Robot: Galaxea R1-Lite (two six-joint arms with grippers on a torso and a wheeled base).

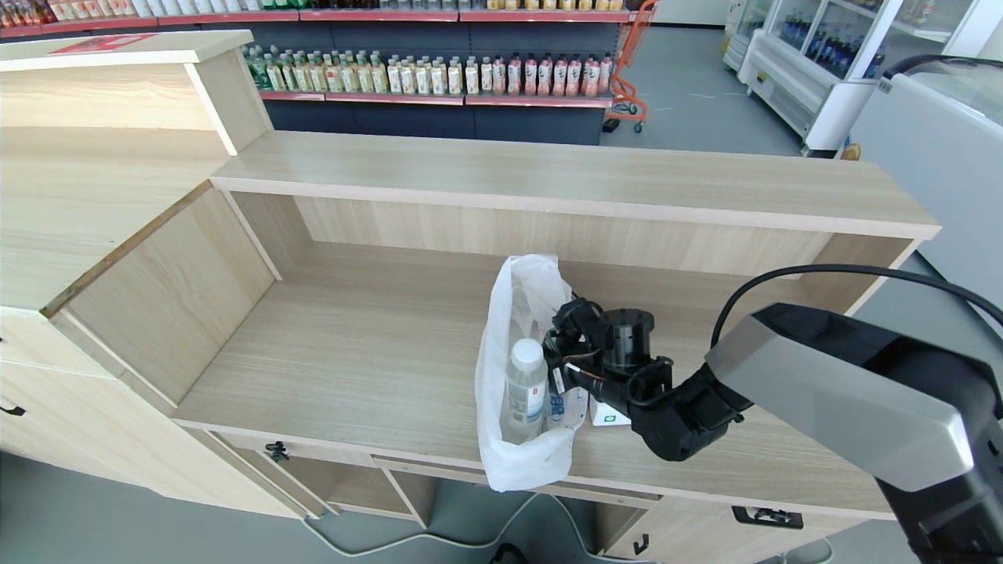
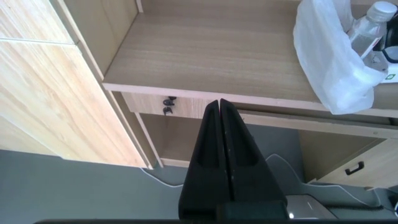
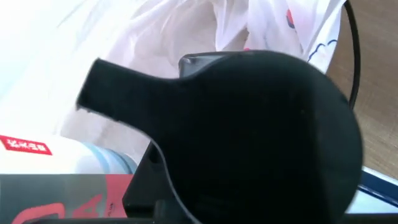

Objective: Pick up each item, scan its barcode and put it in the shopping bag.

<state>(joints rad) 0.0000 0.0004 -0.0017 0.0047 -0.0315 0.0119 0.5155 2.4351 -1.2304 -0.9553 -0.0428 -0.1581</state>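
While your right gripper point(image 1: 563, 374) sits at the mouth of the bag point(image 1: 501, 439) on the counter point(image 1: 353, 352), its grip impossible to tell, you have one bottle point(image 1: 526, 384) bagged, a white box point(image 1: 607, 413) beside the bag seemingly left to do, and your left gripper point(image 2: 219, 109) pinched together on nothing.

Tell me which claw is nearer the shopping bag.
Right. The right claw sits at the open side of the shopping bag, next to the bottle inside it. The left claw, shut, hangs out in front of the counter, well apart from the bag.
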